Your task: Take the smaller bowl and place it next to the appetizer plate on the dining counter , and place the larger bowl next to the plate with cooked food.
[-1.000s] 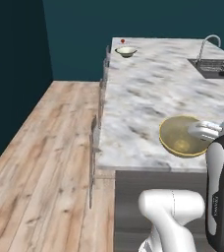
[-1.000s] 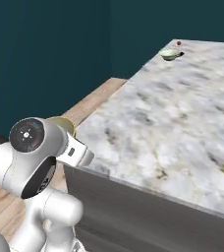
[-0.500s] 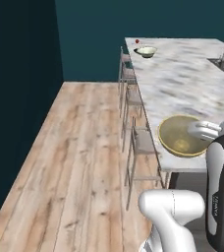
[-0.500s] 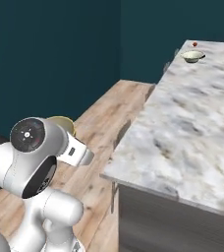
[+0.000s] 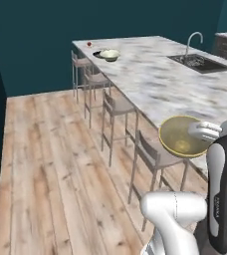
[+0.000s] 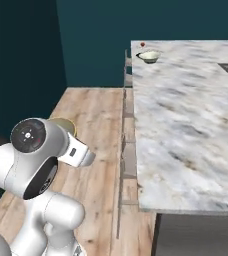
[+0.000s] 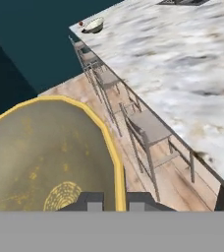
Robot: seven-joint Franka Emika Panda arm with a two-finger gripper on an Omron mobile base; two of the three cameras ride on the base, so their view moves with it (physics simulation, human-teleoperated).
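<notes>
A: We are looking at the gripper first. What is it doing?

B: We are seeing its 2 dark fingertips closing tight on the yellow rim of the smaller bowl, so it is holding that bowl up off the floor, beside the table rather than on it. In the hand view the glossy olive-gold inside is lying to the left of the fingertips.

A: And beyond the bowl?

B: We are seeing a row of stools standing along the near edge of the marbled table, over the wooden floor. At the far end of the table the larger bowl is sitting, and just past it a small red ball is showing. A sink with a curved tap is sitting on the table's right side, well apart from both.
</notes>
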